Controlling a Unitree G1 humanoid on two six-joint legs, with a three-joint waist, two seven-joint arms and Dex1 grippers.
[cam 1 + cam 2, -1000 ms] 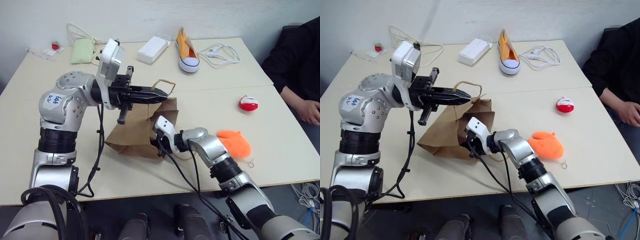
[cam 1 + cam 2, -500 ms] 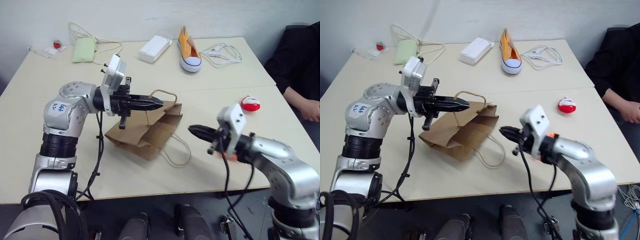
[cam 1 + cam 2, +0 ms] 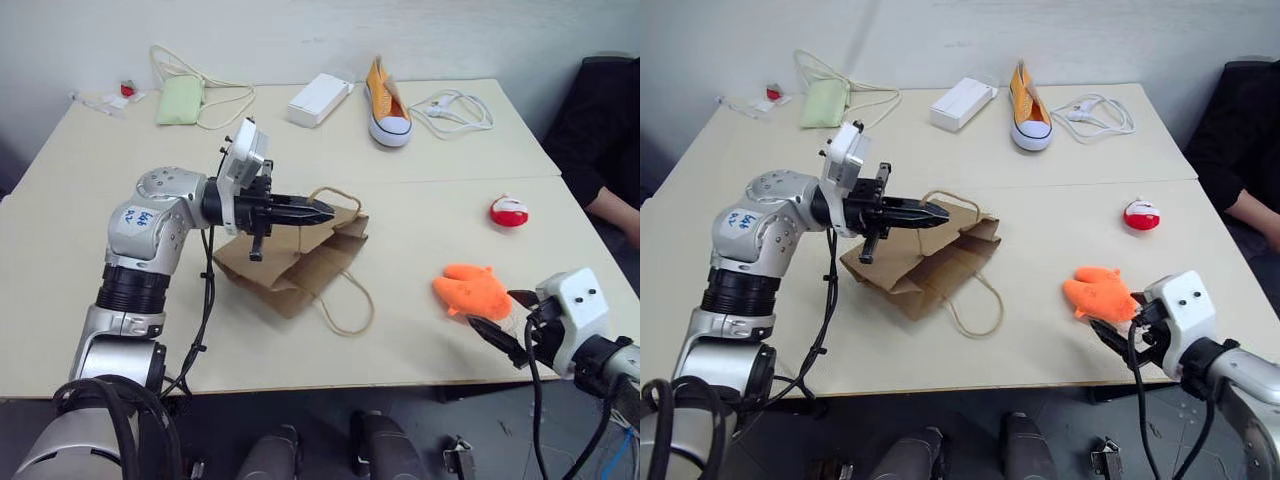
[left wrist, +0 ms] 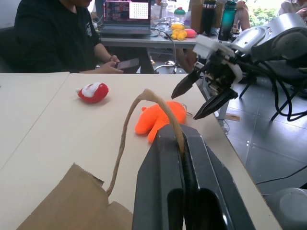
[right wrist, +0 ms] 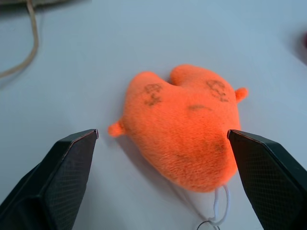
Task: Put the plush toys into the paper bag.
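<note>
From my head camera, my left gripper (image 3: 325, 212) is pinched together on one tan cord handle (image 3: 336, 192) of the paper bag (image 3: 290, 262), holding that loop up near the middle of the table (image 3: 90, 260). The bag lies slumped on its side below the fingers, its second handle trailing on the tabletop toward five o'clock. My right gripper (image 3: 505, 325) sits low at about four o'clock from the bag, fingers spread apart, tips just beside the orange plush toy (image 3: 472, 291) and holding nothing. The red-and-white plush toy (image 3: 508, 211) lies apart at about one o'clock from the orange one. Far across the table are an orange sneaker (image 3: 386, 103), a white box (image 3: 320, 98), a white cable (image 3: 455, 108) and a pale green pouch (image 3: 180, 99). A person's dark sleeve (image 3: 608, 140) is at the table's right edge.

Through my left wrist camera, my two black fingers (image 4: 165, 182) are closed with the cord handle running up between them and arching over to the brown bag edge. Beyond lie both toys on the table, and my other gripper stands open just past the orange one.

Through my right wrist camera, my fingers (image 5: 57, 177) stand wide, one to each side of the orange toy, which lies flat on the table between them, untouched, with its small ring loop (image 5: 208, 224) toward me.
</note>
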